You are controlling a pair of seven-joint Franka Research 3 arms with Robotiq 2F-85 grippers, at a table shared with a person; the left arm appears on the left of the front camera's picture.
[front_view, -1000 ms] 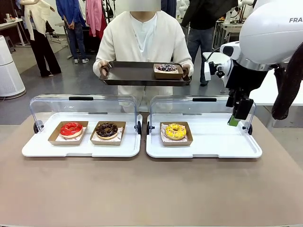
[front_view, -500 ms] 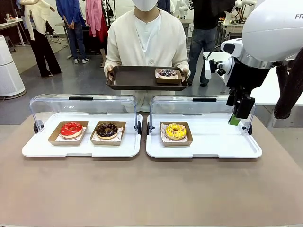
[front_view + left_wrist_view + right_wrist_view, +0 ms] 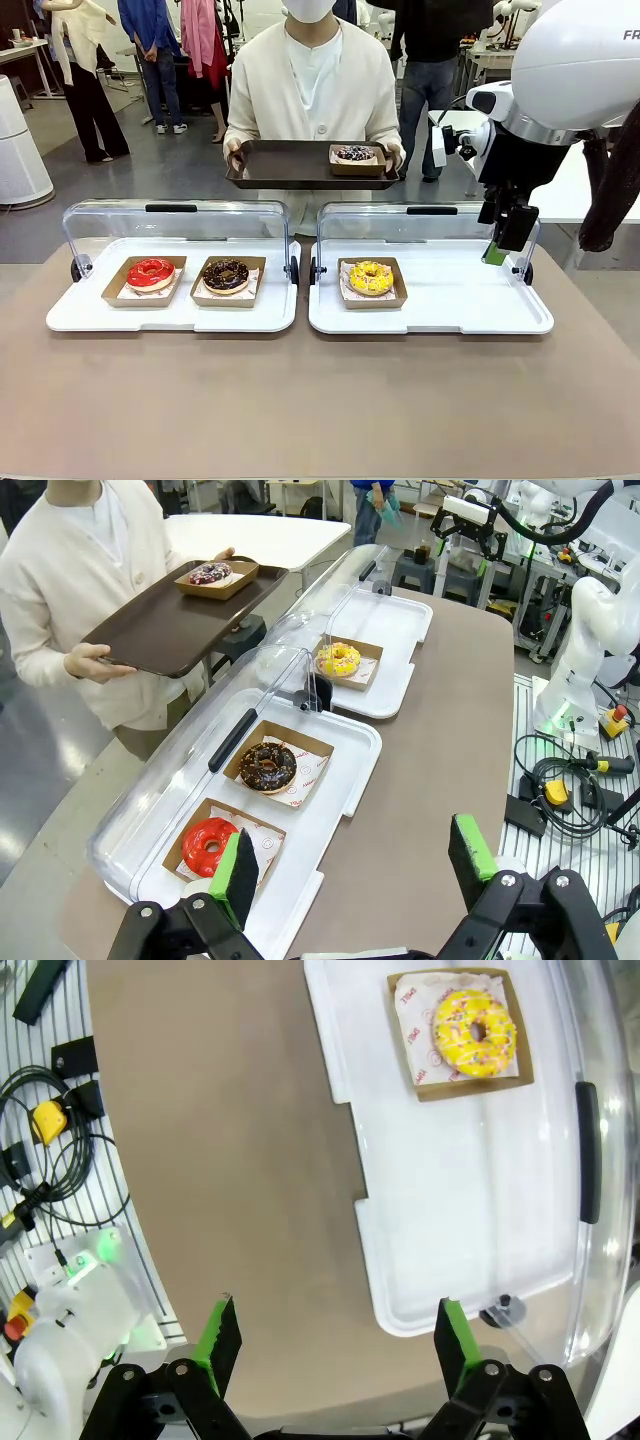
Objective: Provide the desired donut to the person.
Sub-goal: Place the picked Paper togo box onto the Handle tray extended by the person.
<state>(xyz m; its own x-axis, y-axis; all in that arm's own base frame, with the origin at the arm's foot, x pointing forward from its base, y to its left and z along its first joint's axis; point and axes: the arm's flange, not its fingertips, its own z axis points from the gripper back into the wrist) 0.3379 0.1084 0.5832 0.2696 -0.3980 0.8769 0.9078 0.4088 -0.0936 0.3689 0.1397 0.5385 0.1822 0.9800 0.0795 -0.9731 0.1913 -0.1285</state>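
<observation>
Person [image 3: 310, 90] has drawn back and straightened since the earlier frame, brown tray [image 3: 285, 165] still level in both hands; your right arm barely shifted. Your right gripper [image 3: 495, 250] hangs wide open, empty, over right end of right white tray [image 3: 450, 312], close to its raised clear lid [image 3: 430, 225]. Left gripper [image 3: 355, 865] likewise spread wide, holding nothing, high above brown surface [image 3: 320, 400]. Yellow donut [image 3: 371, 277] sits in card box on right white tray. Chocolate donut [image 3: 226, 274] and glossy red donut [image 3: 150, 272] boxed on left white tray [image 3: 170, 315]. Dark sprinkled donut [image 3: 353, 154] in card box rests on brown tray, beyond lids.
</observation>
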